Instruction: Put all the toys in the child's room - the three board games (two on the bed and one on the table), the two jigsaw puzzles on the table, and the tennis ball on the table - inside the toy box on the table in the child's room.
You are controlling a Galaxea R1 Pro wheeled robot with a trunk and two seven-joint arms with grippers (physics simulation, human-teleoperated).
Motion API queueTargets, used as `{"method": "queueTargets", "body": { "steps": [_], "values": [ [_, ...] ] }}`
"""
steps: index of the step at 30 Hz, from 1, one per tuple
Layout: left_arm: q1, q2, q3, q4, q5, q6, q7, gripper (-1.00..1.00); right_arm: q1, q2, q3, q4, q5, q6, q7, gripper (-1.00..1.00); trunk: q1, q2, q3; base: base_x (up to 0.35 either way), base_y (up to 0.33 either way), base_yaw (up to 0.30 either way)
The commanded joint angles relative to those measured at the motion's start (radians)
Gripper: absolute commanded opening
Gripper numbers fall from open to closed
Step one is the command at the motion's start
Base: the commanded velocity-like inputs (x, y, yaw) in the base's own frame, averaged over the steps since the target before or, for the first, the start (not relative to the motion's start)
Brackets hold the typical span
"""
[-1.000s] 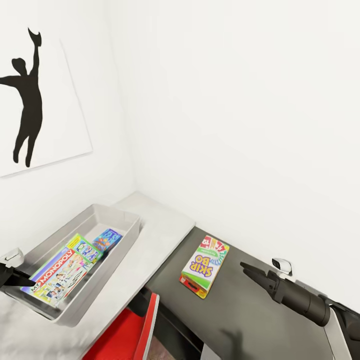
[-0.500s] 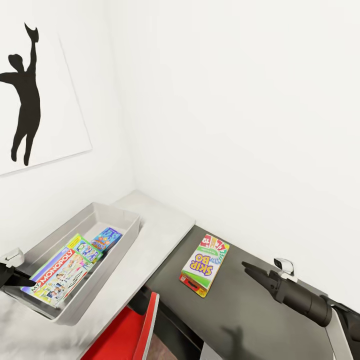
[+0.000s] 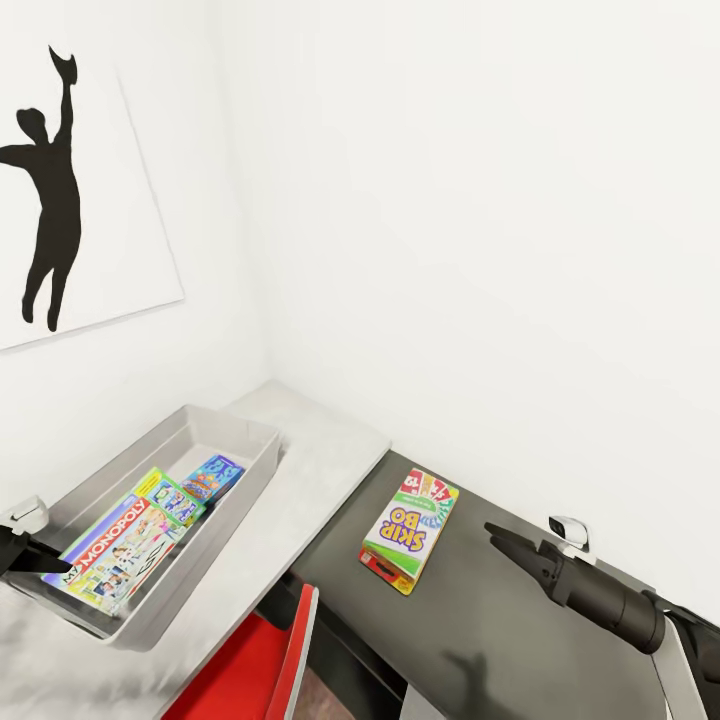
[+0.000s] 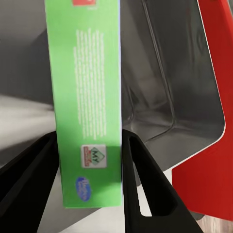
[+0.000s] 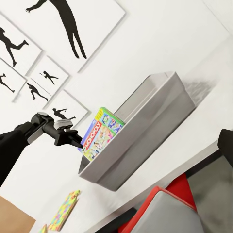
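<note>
Monopoly box (image 3: 120, 555) leans half inside the grey tray (image 3: 240, 440) at eight o'clock, clamped by the left claw (image 3: 50, 565) for lowering; the right claw (image 3: 497, 535) hangs open, near the Skip-Bo box (image 3: 410, 530).

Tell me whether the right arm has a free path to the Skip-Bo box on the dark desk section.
Probably yes. The Skip-Bo box lies flat on the dark desk section with bare surface between it and the right gripper, which already points toward it. Nothing stands between them.
</note>
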Motion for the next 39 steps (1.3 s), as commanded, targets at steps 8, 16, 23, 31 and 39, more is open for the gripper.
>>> {"method": "queueTargets", "body": {
  "steps": [8, 16, 23, 31, 39],
  "values": [
    [-0.002, 0.002, -0.006, 0.001, 0.006, 0.01, -0.001, 1.0, -0.001, 0.0, 0.0, 0.0, -0.003, 0.008, 0.001, 1.0, 0.0, -0.001, -0.001, 0.0, 0.0, 0.0],
    [-0.002, 0.002, -0.006, 0.001, 0.006, 0.01, -0.001, 1.0, -0.001, 0.0, 0.0, 0.0, -0.003, 0.008, 0.003, 1.0, 0.0, -0.001, -0.001, 0.0, 0.0, 0.0],
    [-0.002, 0.002, -0.005, 0.001, 0.006, 0.01, -0.001, 1.0, -0.001, 0.0, 0.0, 0.0, -0.003, 0.009, 0.003, 1.0, 0.0, -0.001, -0.001, 0.0, 0.0, 0.0],
    [-0.003, 0.008, 0.005, 0.0, 0.008, 0.011, -0.001, 1.0, -0.001, -0.001, 0.0, 0.0, -0.003, 0.009, 0.003, 1.0, 0.0, -0.001, -0.001, 0.0, 0.0, 0.0],
    [-0.003, 0.015, 0.105, -0.044, 0.01, 0.071, -0.001, 1.0, -0.001, -0.001, -0.001, 0.0, -0.003, 0.01, 0.004, 1.0, 0.0, -0.001, -0.001, 0.0, 0.0, 0.0]
  ]
}}
